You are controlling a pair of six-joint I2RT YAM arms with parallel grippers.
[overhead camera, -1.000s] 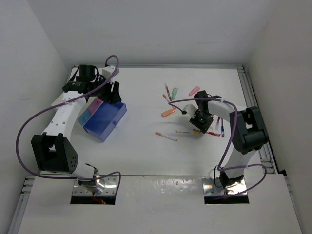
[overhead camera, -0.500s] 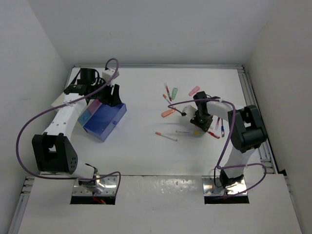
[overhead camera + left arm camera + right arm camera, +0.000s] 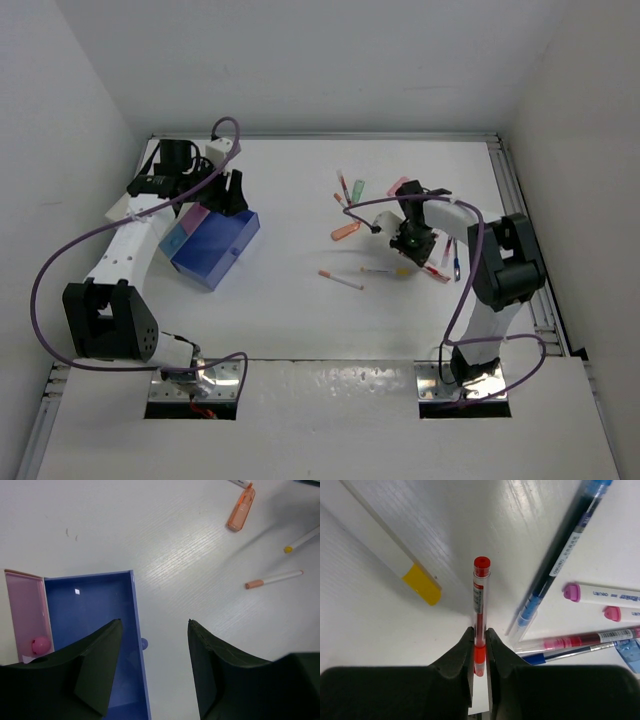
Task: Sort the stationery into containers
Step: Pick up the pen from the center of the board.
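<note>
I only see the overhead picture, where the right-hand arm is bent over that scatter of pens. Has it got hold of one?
Observer: Yes. Its wrist camera shows the right fingers pinched shut on a red pen.
Operator: What lies right beside that pen?
Observer: A pen with a yellow end lies on one side and a blue pen on the other. Neither touches the red one.
Operator: And the boxes by the other arm, is anything in them?
Observer: The left wrist camera shows no pens in them, only a small round pink knob on the front of the pink one.
</note>
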